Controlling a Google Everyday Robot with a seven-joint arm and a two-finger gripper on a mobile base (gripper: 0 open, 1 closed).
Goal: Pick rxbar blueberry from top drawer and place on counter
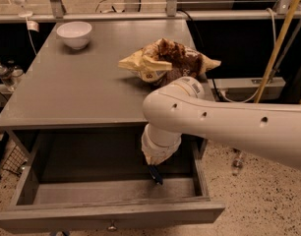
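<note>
Top drawer (111, 211) stands pulled open at 6 o'clock of the view, knob (111, 226) on its front panel. The visible floor of the drawer is bare grey.

White arm (229, 127) comes in from 3 o'clock and bends down over the counter's front edge. Its wrist is sunk inside the drawer, toward the drawer's 3 o'clock side.

Gripper (153, 170) is mostly hidden under the wrist, with only a dark tip showing, raised well above the drawer floor. Whether it is closed on anything, I cannot tell.

A dark blue sliver at that tip is probably the rxbar blueberry (157, 177); the view is too poor to be sure. If so, the bar is inside the drawer, right at the gripper.

Counter (81, 92) surface: white bowl (74, 34) at 11 o'clock, yellow-and-brown snack bag (165, 62) toward 1 o'clock, well apart. No bar on the surface.

Progress, as judged: drawer open and reach made, at the grasp stage. Left to do: confirm the hold, lift clear of the drawer, carry up and set down on open surface, likely around 9 o'clock of the bag.
</note>
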